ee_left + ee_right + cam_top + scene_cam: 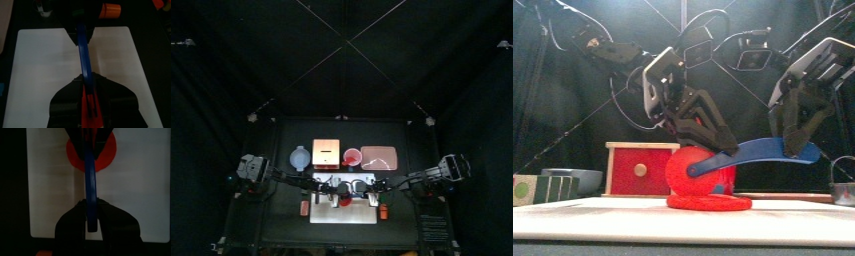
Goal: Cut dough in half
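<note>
- The dough [708, 200] lies flat on the white cutting board [593, 220].
- A blue cutter [760, 153] hangs over the dough, its curved handle slanted down toward its red wheel.
- The left gripper [694, 125] pinches the cutter's lower end, at the dough.
- The right gripper [796, 120] pinches the cutter's higher end, further from the dough.
- A red box [640, 168] stands behind the dough.

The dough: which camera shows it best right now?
The right wrist view: the dough shows as a red disc on the white cutting board, with the blue cutter crossing it. The front view shows it side-on, flat. The top view shows a speck; the left wrist view barely any.
</note>
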Tool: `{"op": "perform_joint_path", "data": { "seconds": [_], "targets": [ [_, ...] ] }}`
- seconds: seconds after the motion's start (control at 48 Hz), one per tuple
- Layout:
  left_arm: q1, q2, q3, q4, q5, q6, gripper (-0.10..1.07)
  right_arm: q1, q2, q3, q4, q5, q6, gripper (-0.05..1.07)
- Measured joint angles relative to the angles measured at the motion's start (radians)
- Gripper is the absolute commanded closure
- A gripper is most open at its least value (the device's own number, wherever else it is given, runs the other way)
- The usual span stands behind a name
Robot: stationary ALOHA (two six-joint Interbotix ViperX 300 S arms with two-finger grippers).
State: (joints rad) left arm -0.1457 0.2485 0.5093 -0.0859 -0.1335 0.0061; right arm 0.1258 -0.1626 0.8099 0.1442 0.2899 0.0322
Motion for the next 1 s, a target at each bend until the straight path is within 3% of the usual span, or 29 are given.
{"op": "perform_joint_path", "data": {
  "seconds": [0.479, 0.75, 1.0],
  "targets": [
    [0.0, -0.066, 0.031, 0.025, 0.1, -0.002, 0.42, -0.005, 0.058, -0.037, -0.006, -0.089, -0.002, 0.77],
    [0.002, -0.107, 0.086, 0.023, 0.086, -0.005, 0.42, -0.014, 0.075, -0.048, -0.008, -0.137, -0.005, 0.77],
    [0.002, -0.124, 0.132, 0.025, 0.003, -0.005, 0.42, -0.015, 0.086, -0.049, -0.006, -0.161, -0.005, 0.77]
  ]
}}
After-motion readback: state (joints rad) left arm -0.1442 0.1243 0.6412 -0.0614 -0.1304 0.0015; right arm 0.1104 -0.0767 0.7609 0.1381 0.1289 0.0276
